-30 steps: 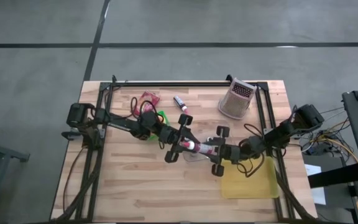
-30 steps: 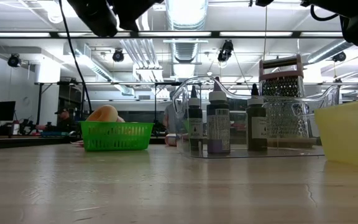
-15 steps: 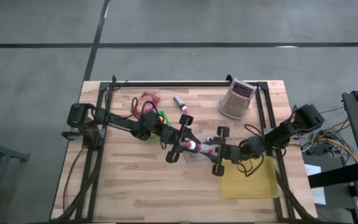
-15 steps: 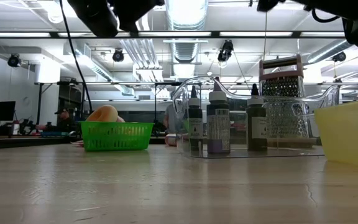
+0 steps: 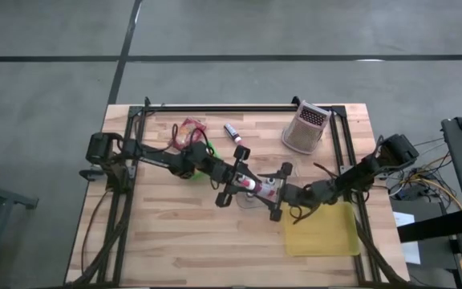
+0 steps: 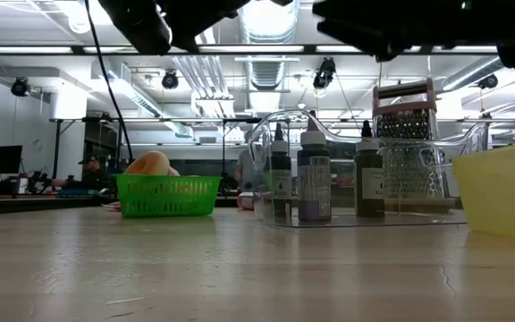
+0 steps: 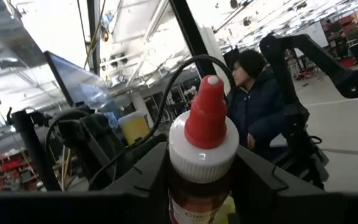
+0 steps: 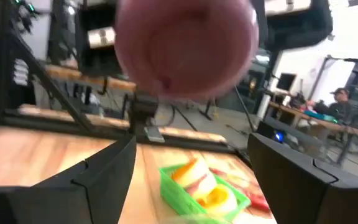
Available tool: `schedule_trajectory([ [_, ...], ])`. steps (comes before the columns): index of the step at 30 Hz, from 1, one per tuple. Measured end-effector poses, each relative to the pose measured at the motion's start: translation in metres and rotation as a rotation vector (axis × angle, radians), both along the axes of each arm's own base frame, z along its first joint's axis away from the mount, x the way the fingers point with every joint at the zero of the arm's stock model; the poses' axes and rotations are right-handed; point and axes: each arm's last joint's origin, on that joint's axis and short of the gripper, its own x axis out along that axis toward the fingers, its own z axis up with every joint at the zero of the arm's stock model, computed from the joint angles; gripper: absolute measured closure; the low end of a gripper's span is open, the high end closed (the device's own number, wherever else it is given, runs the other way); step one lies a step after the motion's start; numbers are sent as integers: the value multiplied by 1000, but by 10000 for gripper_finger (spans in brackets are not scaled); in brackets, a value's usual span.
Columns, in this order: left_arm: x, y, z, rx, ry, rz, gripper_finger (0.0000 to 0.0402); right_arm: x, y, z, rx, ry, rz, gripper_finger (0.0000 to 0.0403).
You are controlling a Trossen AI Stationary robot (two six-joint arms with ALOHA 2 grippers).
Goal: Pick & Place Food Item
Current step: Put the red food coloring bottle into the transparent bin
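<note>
A bottle (image 5: 255,186) with a red nozzle cap (image 7: 207,115) and white collar hangs about level above the table's middle, between both grippers. My left gripper (image 5: 233,179) is shut on it. My right gripper (image 5: 278,193) stands open at the bottle's other end. In the right wrist view that blurred pinkish round end (image 8: 185,43) sits between the spread fingers (image 8: 104,180), apart from them. A green basket (image 5: 204,152) holding a sandwich (image 8: 197,180) rests on the table behind the left arm. My left gripper pinches the bottle's body just below the white collar (image 7: 199,196) between its two fingers, one on each side. The fingers come level from the table's left. The bottle is lifted clear of the table, its free end reaching toward the right gripper.
A clear tray with dark bottles (image 6: 316,188) stands below the grippers. A metal grater (image 5: 305,127) is at the far right and a yellow bin (image 5: 321,229) at the near right. A red packet (image 5: 189,127) and a small tube (image 5: 233,132) lie at the far side.
My right gripper has opened and let go of the bottle's end, and has shifted slightly toward the left gripper. Its dark body now shows along the top of the low view. The bottle stays lifted in my left gripper.
</note>
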Motion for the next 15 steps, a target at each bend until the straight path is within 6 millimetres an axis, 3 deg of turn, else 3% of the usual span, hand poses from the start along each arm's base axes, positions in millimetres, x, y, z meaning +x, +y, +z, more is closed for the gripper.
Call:
schedule_trajectory([
  [8,-6,9,5,10,134,71,269,-16,6,-3,-27,44,-107,122],
  [15,-13,13,4,50,279,154,269,-58,7,10,-1,-6,-49,138],
])
